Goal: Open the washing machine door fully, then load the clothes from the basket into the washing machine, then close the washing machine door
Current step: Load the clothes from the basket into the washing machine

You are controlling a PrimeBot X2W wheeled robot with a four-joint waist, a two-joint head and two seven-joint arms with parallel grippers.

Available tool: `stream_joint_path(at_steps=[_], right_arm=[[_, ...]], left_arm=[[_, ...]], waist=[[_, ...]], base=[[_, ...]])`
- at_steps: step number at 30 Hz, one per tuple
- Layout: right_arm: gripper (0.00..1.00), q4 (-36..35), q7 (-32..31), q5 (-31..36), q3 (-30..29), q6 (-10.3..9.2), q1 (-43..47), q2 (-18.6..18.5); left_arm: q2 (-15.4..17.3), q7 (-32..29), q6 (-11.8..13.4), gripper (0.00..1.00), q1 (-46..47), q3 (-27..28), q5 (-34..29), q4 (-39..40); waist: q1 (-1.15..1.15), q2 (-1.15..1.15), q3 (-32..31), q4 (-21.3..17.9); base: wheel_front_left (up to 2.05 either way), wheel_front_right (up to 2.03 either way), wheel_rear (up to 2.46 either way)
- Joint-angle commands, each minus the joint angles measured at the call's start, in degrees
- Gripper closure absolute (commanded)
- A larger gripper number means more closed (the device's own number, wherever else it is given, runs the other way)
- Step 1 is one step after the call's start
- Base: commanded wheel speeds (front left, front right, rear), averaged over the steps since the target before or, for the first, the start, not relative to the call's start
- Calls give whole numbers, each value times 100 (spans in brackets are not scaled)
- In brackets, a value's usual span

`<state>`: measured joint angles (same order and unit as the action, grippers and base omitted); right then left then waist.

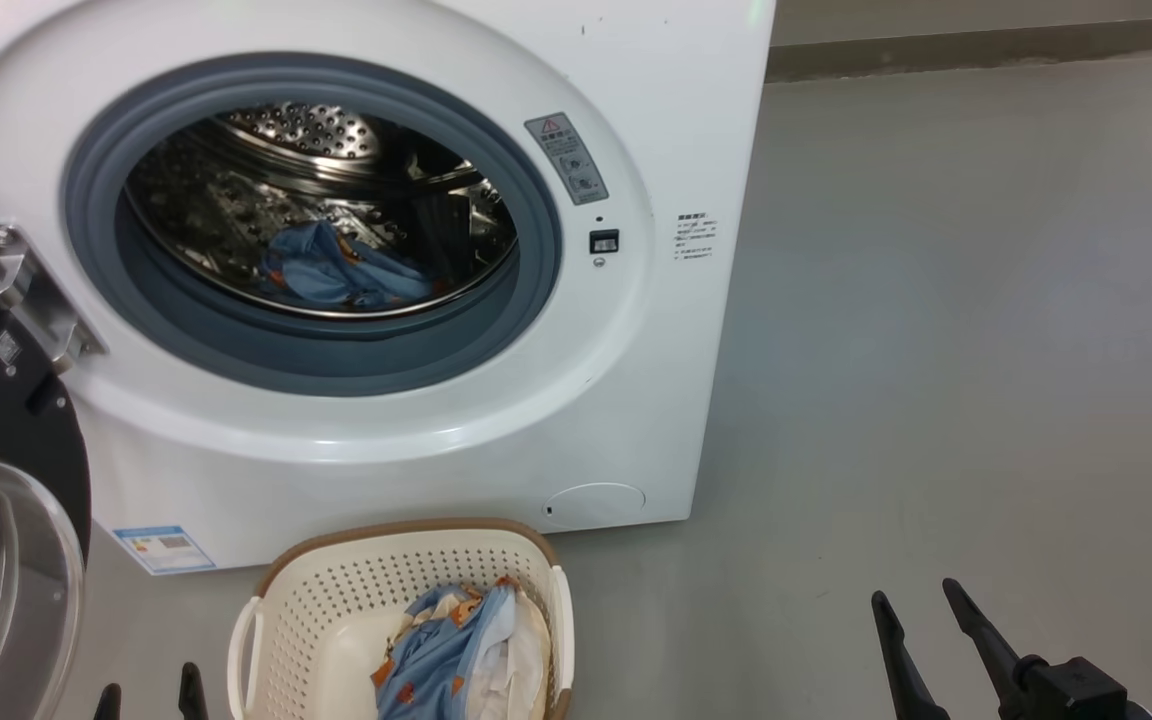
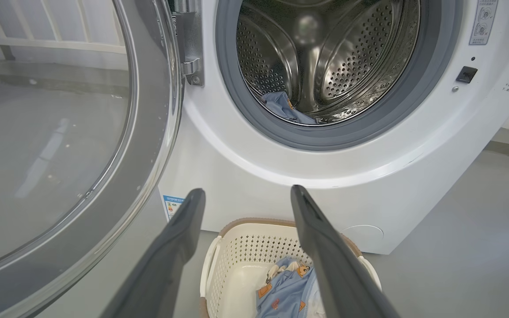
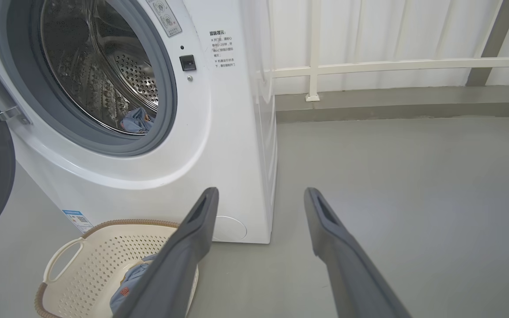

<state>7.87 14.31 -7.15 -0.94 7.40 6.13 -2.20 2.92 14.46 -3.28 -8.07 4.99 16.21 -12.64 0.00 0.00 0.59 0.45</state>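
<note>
The white washing machine point(image 1: 656, 330) stands with its door point(image 1: 6, 440) swung wide open to the left. One blue piece with orange patches point(image 1: 336, 272) lies in the steel drum. On the floor in front sits the cream basket point(image 1: 396, 528), holding blue printed and white clothes point(image 1: 456, 650). My left gripper point(image 1: 151, 695) is open and empty just left of the basket; in the left wrist view its fingers point(image 2: 245, 191) frame the basket point(image 2: 245, 247). To the right of the basket, over bare floor, my right gripper point(image 1: 921, 600) is open and empty.
Grey floor point(image 1: 936, 350) stretches to the right of the machine. A white railing and wall point(image 3: 391, 66) run behind it. The open door's glass bowl point(image 2: 51, 132) bulges out close to my left arm.
</note>
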Motion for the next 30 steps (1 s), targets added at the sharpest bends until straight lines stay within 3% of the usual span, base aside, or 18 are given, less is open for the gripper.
stream_joint_path(at_steps=[1,9,16,24,30], right_arm=[[0,-155,69,13,142,9,-146,-67],[0,-169,69,2,203,9,-230,-67],[0,-229,69,-47,324,9,-389,-67],[0,-522,69,-219,827,9,-810,-67],[0,-927,69,-431,1160,9,-961,-67]], left_arm=[[15,53,-28,0,98,192,-52,176],[20,53,-95,0,109,217,-49,173],[224,-259,-214,0,404,76,50,-73],[708,-746,-397,0,945,-114,727,-247],[1334,-887,-418,0,1229,-414,1211,-471]], waist=[[0,0,53,57],[0,0,235,82],[0,0,695,-44],[0,0,1708,-594],[0,0,2416,-1156]], base=[[0,0,0],[0,0,0],[0,0,0],[0,0,0],[0,0,0]])
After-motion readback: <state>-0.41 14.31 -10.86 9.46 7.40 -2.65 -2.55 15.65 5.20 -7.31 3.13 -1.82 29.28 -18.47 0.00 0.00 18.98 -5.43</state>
